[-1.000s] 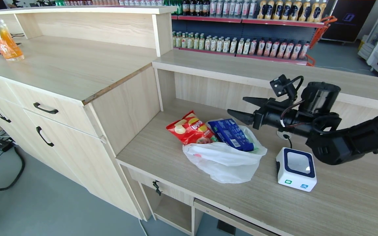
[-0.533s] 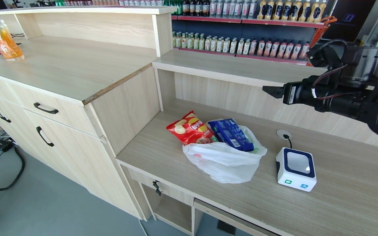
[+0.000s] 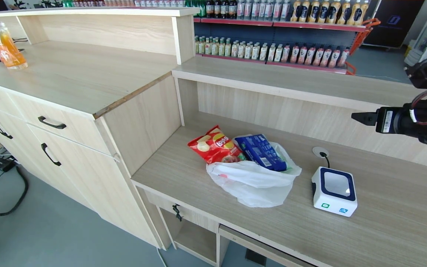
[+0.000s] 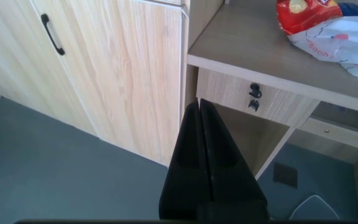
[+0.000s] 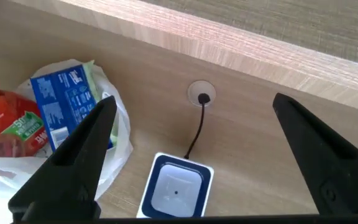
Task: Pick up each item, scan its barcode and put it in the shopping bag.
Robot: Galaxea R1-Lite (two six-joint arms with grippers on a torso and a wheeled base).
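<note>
Matt, smooth, pale wood-grain laminate across the counter [image 3: 384, 230]. Toward its front left corner, thin crinkled white plastic for the shopping bag [image 3: 254, 185], glossy red film on the chip bag [image 3: 213, 146] and shiny blue wrap on the packet [image 3: 260, 150]. Just beside the bag, smooth white plastic with a glossy, glass-like window on the scanner [image 3: 334, 191]; matt black plastic on the fingers [image 5: 82, 168] of the right gripper [image 5: 192, 99].

wood counter [image 3: 87, 78], bottle shelves [image 3: 272, 26] (behind), grey floor [image 3: 50, 230]

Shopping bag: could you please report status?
Right gripper open, empty. Left gripper shut. Red crisp packet, blue box in white plastic bag. Orange drink bottle on counter.
</note>
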